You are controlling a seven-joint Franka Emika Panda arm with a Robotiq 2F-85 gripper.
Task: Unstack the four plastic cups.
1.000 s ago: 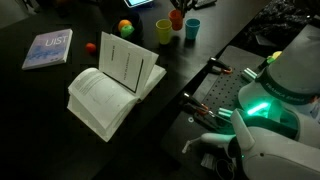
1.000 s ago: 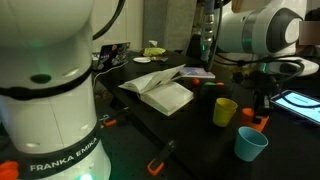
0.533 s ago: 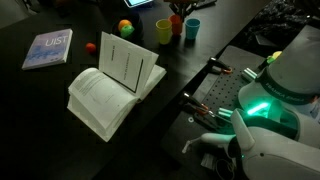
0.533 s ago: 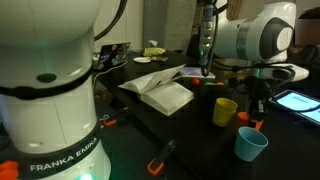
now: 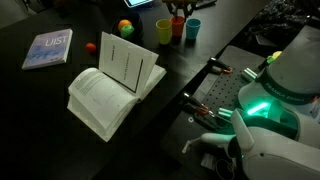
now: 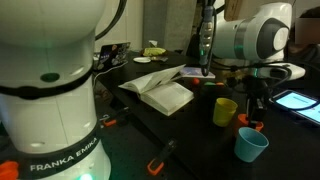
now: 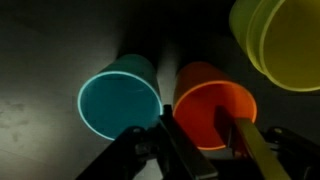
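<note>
In the wrist view a teal-blue cup [image 7: 120,97], an orange-red cup [image 7: 212,105] and a yellow cup [image 7: 278,40] stand open side up, close together on the dark table. The yellow cup shows a double rim, as if two cups are nested. My gripper [image 7: 205,138] hangs open just over the orange-red cup. One finger is between the teal and orange rims, the other over the orange cup's far side. Both exterior views show the yellow [image 5: 164,30] [image 6: 225,111], orange-red [image 5: 177,19] [image 6: 250,123] and teal [image 5: 192,28] [image 6: 251,144] cups, with the gripper [image 6: 257,106] above the orange one.
An open book [image 5: 112,85] [image 6: 163,88] stands in the middle of the table. A closed blue book [image 5: 48,48] lies far off. A small red-yellow-green ball [image 5: 125,27] and a small red object [image 5: 90,46] lie near the cups. The robot base [image 5: 270,100] stands beside the table edge.
In an exterior view the arm's upper part has swung a little to the left above the cups. The orange-red cup has moved down a little; the other cups stay in the same places.
</note>
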